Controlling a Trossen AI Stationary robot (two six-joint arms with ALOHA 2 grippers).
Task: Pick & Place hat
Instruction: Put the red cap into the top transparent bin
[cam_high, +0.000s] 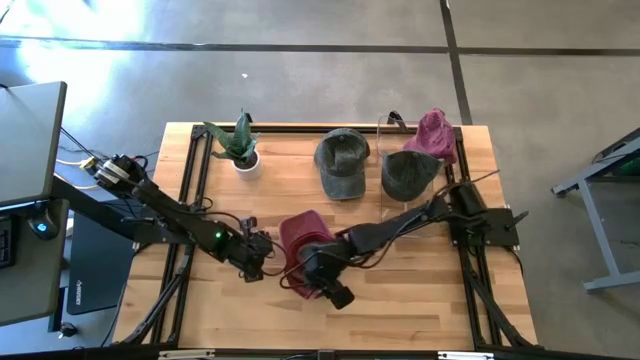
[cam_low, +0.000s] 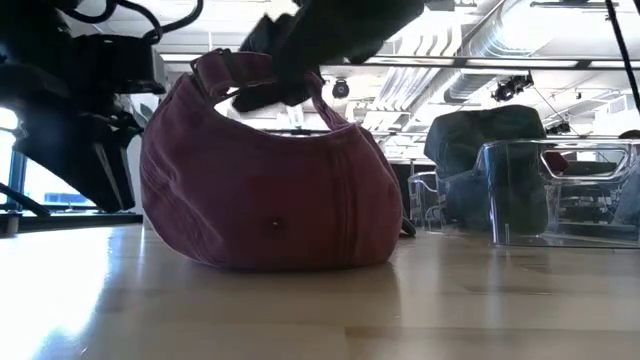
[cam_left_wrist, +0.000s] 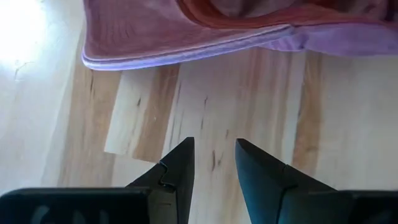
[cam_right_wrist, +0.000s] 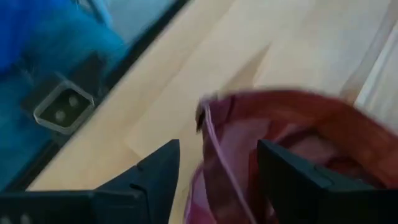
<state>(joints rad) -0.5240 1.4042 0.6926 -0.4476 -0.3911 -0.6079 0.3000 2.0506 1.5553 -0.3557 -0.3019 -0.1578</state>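
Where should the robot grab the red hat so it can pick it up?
Probably the raised back rim of the red hat, from above. The hat sits upside down on the table, and its strap edge stands up at the top, thin enough to pinch. The right tool is open around that edge.

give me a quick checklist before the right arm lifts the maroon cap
1. Right gripper straddles the maroon fabric cap's edge: ok.
2. Right gripper shut on the cap: not ok, fingers apart.
3. Left gripper off the cap: ok, open over bare wooden table.
4. Cap resting on the table: ok in the low view.
5. Clear plastic bin free for placing: cannot tell.
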